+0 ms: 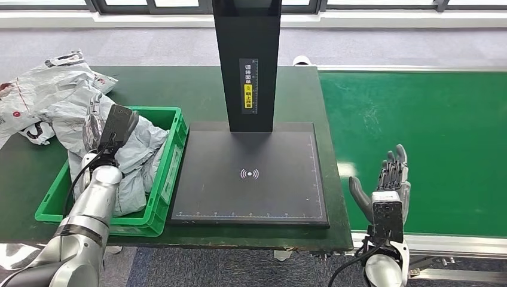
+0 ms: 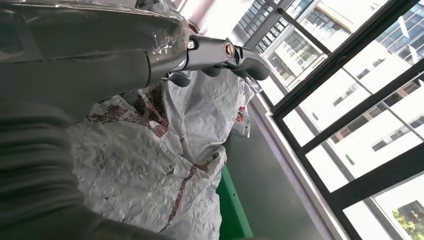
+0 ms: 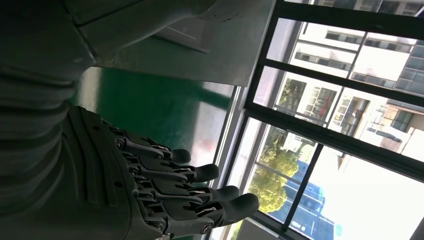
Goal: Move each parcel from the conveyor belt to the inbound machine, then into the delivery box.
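Soft grey poly parcels (image 1: 140, 156) heaped in green delivery box (image 1: 173, 156).
Likely light, limp, slippery; pinch gathered folds. Left hand (image 1: 98, 137) among them, grip unclear; right hand (image 1: 388, 182) spread, empty.

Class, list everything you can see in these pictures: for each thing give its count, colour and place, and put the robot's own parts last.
Crate: one, green, on the table's left side.
Parcels: several, grey-white, in the crate and heaped beyond it.
Inbound machine: one, black, flat pad with upright post, mid-table.
Table: one, dark green.
Conveyor belt: one, bright green, bare, right of the table.
Windows: dark-framed, behind.
Left hand: over the crate's parcels.
Right hand: fingers spread, above the belt's near edge.
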Robot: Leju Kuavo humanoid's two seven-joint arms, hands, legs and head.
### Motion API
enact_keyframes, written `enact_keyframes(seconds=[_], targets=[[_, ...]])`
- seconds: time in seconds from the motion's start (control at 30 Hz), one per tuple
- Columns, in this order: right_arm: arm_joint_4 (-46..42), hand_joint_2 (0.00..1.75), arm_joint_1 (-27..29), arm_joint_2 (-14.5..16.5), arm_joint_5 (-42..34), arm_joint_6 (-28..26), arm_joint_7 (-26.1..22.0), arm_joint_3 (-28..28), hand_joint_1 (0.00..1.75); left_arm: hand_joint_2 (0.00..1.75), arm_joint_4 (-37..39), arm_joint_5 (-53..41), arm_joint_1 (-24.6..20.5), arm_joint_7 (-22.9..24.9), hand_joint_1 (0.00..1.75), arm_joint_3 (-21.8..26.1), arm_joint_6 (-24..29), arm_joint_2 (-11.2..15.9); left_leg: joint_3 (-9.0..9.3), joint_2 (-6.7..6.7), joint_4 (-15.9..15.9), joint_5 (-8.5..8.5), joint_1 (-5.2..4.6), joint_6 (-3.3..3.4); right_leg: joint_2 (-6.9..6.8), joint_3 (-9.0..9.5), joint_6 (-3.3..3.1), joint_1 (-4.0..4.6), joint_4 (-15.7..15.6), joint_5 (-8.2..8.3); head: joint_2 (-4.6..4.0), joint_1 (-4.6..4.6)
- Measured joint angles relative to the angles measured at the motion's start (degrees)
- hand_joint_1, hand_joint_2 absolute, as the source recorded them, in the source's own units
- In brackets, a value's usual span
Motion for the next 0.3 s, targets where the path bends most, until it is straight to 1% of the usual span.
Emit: enact_keyframes(seconds=[0.2,0.3], targets=[[1.21,1.75,-0.23,-0.83,-0.69,-0.88,-0.49,1.23,0.00,0.00,-3.15,0.57,1.10,-1.32,0.00,-0.32,6.87,-0.39,-0.01,0.03,0.00,0.00,0.00,0.00,0.06,-0.03,0.00,0.00,0.00,0.00,0.00,0.00],[1.97,1.75,-1.13,-1.01,-1.01,-1.16,-0.51,1.63,0.00,0.00,-4.32,1.70,1.13,-1.70,0.00,-0.83,7.20,-0.65,-0.01,0.03,0.00,0.00,0.00,0.00,0.04,-0.03,0.00,-0.01,0.00,0.01,0.00,-0.01]])
